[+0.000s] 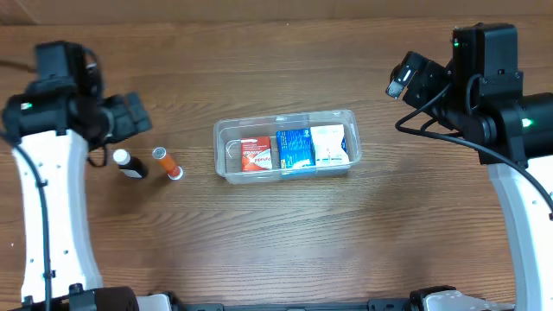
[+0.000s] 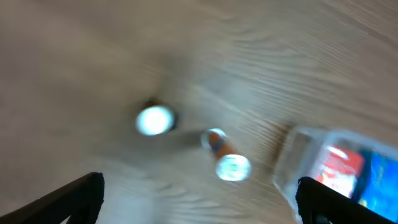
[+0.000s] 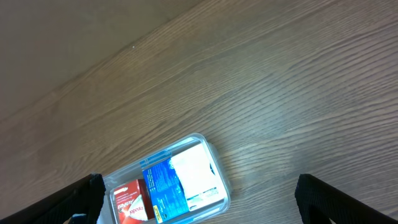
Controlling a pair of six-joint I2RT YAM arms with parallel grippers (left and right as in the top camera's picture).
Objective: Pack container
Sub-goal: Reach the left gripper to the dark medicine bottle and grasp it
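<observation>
The left gripper (image 2: 200,183) hangs over the left part of the counter with its fingers spread wide and nothing between them. Its wrist view is blurred. Just below it are two small bottles, close together but apart: a dark bottle with a white cap (image 1: 130,162) on the side toward the left edge, and an orange bottle with a white cap (image 1: 168,163) on the side toward the container. Both seem to stand upright, though the blur makes this uncertain.

Further from that hand, at the middle of the counter, lies the container (image 1: 226,131), its long side parallel to the front edge. It holds a red box (image 1: 257,155), a blue box (image 1: 295,149) and a white box (image 1: 331,145) in a row, with a narrow gap at its left end.

The step in hand looks like picking up a bottle. The next move would be to lower over one cap and close without tipping its neighbour.

Toward the far right corner, the right gripper (image 3: 199,180) is raised, wide open and empty, well apart from the container.
</observation>
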